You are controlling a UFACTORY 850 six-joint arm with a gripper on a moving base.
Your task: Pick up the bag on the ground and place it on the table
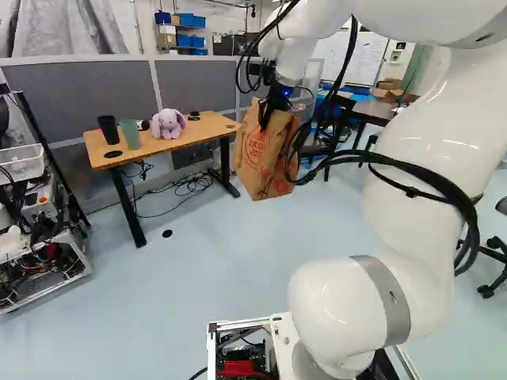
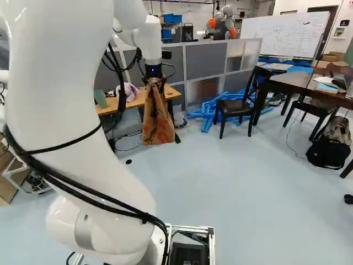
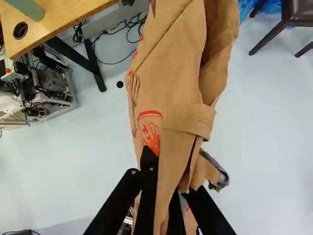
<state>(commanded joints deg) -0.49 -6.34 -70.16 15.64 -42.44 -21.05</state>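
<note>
"What's biggest here?"

"The white arm (image 1: 428,142), reaching ahead. Beyond it run the grey partition panels (image 1: 71,95), with the wooden table (image 1: 182,141) in front of them."

"And next in size?"

"The dark chair (image 2: 234,105), at the right of the right base view, near the blue material (image 2: 207,110) on the floor (image 2: 220,176). Then the brown paper bag (image 1: 265,158) — it hangs in the air by the table's end, off the tabletop. I can't tell how far it is from the table's edge."

"What's holding it?"

"The gripper (image 1: 269,115), clamped on it. In the wrist view the fingers stand on two sides of the bag with its folded paper between them, and an orange pad (image 1: 0,0) shows against it."

"Smaller things?"

"On the table there's a purple plush rabbit (image 1: 168,123), and to its left in the left base view a green cup (image 1: 129,133) and a black cup (image 1: 108,129), side by side. Last, a small black disc (image 1: 167,233) on the floor, near the table's leg.""What's biggest here?"

"The white arm (image 1: 428,142), reaching ahead. Beyond it run the grey partition panels (image 1: 71,95), with the wooden table (image 1: 182,141) in front of them."

"And next in size?"

"The dark chair (image 2: 234,105), at the right of the right base view, near the blue material (image 2: 207,110) on the floor (image 2: 220,176). Then the brown paper bag (image 1: 265,158) — it hangs in the air by the table's end, off the tabletop. I can't tell how far it is from the table's edge."

"What's holding it?"

"The gripper (image 1: 269,115), clamped on it. In the wrist view the fingers stand on two sides of the bag with its folded paper between them, and an orange pad (image 3: 153,145) shows against it."

"Smaller things?"

"On the table there's a purple plush rabbit (image 1: 168,123), and to its left in the left base view a green cup (image 1: 129,133) and a black cup (image 1: 108,129), side by side. Last, a small black disc (image 1: 167,233) on the floor, near the table's leg."
</note>
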